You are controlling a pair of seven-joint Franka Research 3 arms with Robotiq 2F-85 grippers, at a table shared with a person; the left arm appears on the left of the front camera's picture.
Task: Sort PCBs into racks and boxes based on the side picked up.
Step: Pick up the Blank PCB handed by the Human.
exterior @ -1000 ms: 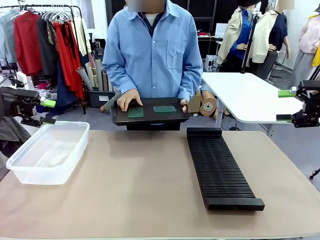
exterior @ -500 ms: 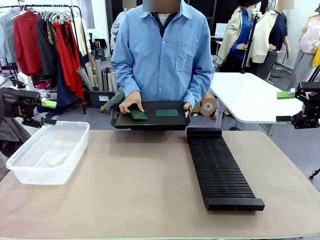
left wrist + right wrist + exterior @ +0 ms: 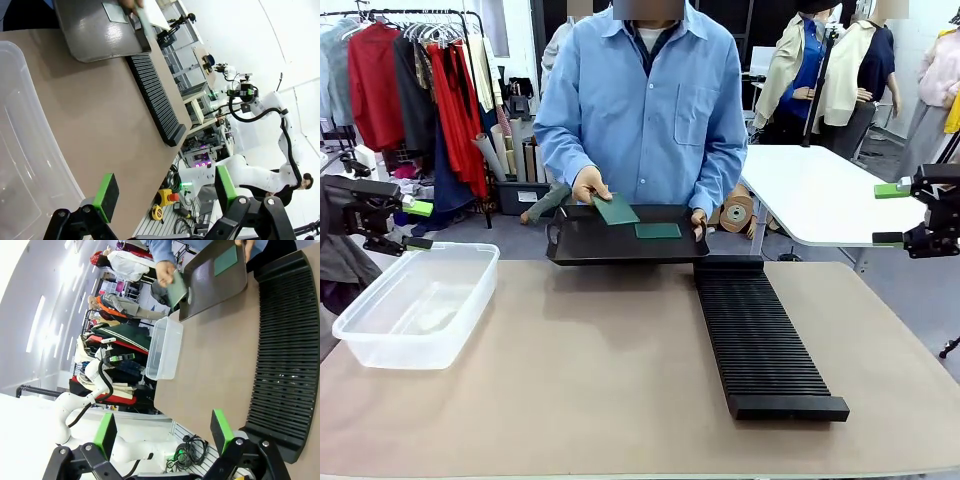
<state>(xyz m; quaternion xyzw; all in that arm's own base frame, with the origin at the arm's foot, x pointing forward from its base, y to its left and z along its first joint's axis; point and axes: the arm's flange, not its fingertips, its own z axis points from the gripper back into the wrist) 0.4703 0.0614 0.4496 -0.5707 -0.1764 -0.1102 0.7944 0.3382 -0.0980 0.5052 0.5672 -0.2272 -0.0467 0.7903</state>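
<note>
PCB (image 3: 616,209) held tilted in person's hand (image 3: 588,185) above tray (image 3: 570,245), far centre. Left fingers (image 3: 417,207) wide open, empty, judged nearer. Right fingers (image 3: 892,188) equally open, empty, farther off right.

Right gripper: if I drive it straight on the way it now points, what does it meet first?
Probably the clear tub across the table. The right gripper, jaws open, aims over the bare surface beside the slotted rack, with nothing nearer in line; depth is uncertain.
</note>
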